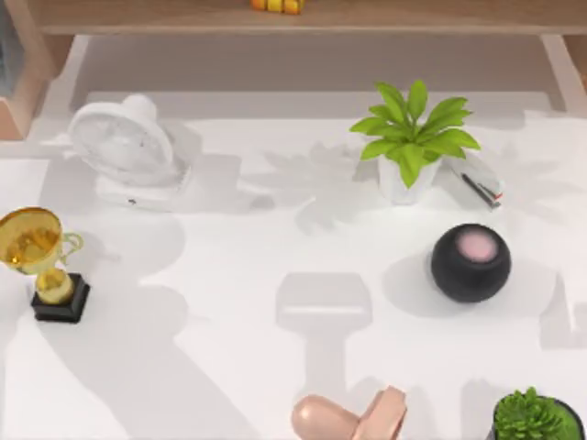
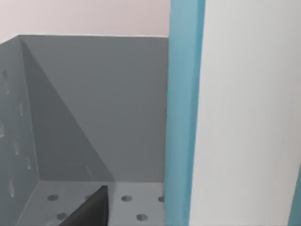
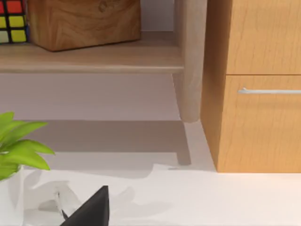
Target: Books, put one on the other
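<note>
In the left wrist view a tall blue spine point(image 2: 183, 113) with a white face point(image 2: 249, 117) beside it looks like a book standing upright against a grey perforated holder point(image 2: 94, 108). A dark part of my left gripper point(image 2: 91, 209) pokes in close to the holder's floor, just beside the blue spine. A dark part of my right gripper point(image 3: 91, 209) hangs above the white table near green plant leaves point(image 3: 19, 148). I cannot make out any book in the top view.
On the table stand a white fan point(image 1: 124, 147), a gold trophy point(image 1: 41, 261), a potted plant point(image 1: 413, 137), a black round speaker point(image 1: 470, 263), a stapler point(image 1: 481, 183), a pink object point(image 1: 353, 417) and a second plant point(image 1: 537, 417). A wooden shelf point(image 1: 293, 16) and a drawer cabinet point(image 3: 258, 84) line the back.
</note>
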